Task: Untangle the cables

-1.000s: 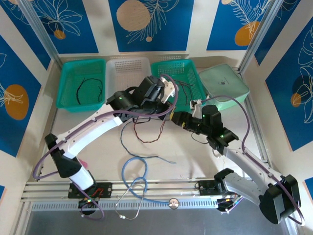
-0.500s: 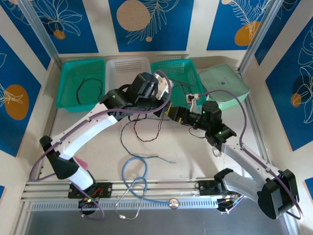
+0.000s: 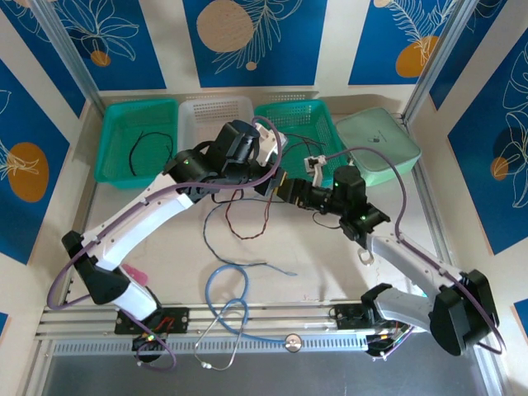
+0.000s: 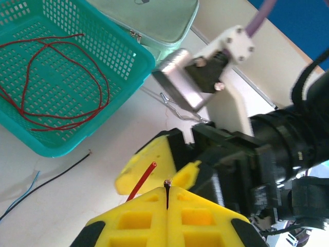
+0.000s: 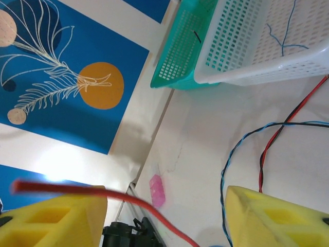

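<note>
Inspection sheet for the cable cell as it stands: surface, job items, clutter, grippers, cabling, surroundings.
Surface: pale table, baskets along its far edge.
Job's things: tangled cables mid-table; sorted red cable in right teal basket; sorted black cable in left teal basket.
Clutter: light-blue tube, pink item, closed green case.
Grippers: left gripper shut on black wire end; right gripper open, red wire passing between its fingers.
Cables: purple cords run along both arms.
Surroundings: blue leaf-print panels, metal frame.
</note>
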`<act>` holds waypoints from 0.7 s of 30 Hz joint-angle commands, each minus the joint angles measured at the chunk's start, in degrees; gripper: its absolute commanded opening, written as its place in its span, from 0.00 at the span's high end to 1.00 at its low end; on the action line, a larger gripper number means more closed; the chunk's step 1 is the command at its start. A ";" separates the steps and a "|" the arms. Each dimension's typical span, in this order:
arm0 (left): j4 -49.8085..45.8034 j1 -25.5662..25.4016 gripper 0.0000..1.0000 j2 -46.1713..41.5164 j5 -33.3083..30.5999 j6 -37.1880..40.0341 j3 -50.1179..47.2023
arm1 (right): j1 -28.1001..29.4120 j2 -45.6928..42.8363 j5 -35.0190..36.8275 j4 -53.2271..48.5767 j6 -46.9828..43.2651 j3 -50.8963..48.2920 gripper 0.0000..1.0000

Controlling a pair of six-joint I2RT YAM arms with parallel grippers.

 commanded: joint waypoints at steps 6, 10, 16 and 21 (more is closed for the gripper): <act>0.15 0.56 1.00 -2.50 0.87 -1.27 -1.93 | 0.78 3.33 -2.91 1.67 0.99 5.05 1.00; 1.60 1.35 1.00 -4.06 0.59 -2.81 -3.70 | 1.26 0.28 1.25 -2.89 -1.61 5.00 1.00; 3.07 1.96 0.71 -4.78 4.10 -2.65 -4.87 | 1.39 -2.84 4.78 -7.21 -3.49 5.30 1.00; 2.83 1.94 0.46 -4.49 5.34 -2.31 -5.15 | 0.91 -2.88 3.90 -8.15 -3.60 5.66 1.00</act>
